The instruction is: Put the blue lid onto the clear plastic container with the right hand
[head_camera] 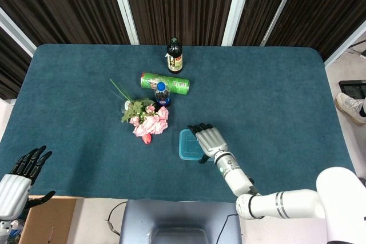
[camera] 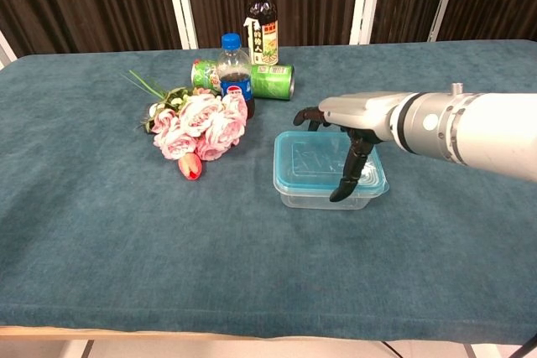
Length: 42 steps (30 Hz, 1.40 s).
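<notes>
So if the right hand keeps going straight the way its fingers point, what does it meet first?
The right hand points down and forward at the plastic box with the blue lid, so it meets the box first.

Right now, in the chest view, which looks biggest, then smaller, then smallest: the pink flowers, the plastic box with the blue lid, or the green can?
1. Pink rose bouquet
2. Clear plastic container with blue lid, nearly as big and nearer the camera, so unsure
3. Green cylindrical can, lying down, partly hidden
</notes>
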{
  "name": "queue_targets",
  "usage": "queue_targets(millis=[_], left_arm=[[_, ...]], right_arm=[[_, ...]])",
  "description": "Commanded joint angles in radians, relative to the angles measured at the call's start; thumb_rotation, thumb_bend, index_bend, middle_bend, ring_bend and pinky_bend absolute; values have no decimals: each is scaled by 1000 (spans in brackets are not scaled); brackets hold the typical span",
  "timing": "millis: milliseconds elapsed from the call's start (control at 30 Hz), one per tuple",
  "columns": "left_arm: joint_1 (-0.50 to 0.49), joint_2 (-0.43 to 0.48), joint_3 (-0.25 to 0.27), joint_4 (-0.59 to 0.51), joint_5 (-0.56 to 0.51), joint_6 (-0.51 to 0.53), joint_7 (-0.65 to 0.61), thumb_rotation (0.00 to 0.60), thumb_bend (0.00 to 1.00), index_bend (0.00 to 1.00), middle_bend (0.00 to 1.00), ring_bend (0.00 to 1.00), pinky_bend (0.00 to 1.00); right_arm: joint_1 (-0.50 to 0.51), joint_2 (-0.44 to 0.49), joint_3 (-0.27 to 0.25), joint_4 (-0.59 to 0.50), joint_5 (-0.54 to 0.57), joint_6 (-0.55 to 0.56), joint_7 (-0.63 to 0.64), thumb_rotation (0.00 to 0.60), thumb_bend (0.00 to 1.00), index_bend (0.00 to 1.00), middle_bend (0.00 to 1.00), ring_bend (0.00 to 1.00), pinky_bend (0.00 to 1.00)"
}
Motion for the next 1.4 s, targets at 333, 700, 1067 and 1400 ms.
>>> queue_targets(millis=[333,700,1067,1400], left_arm=[[-1,0,0,0,0,-1,-2,600,450,59,0,51,161],[-2,1,0,-1,-2,-4,-2,600,451,58,0,51,161],[-1,1,0,-2,-4,-3,-3,600,450,58,1,56,162],[0,3,0,-2,-4,0,-7,600,451,58,1,56,161]], right_arm=[[-2,15,5,-11,-6,-12,17,600,155,143,243,127,214],[-2,29,4,-23,-11,-18,29,600,153,117,225,113,187],[0,27,2,-23,-15,-17,34,600,124,45,189,65,165],[-27,121,-30,-124,-85,-8,47,600,115,35,145,16,109]])
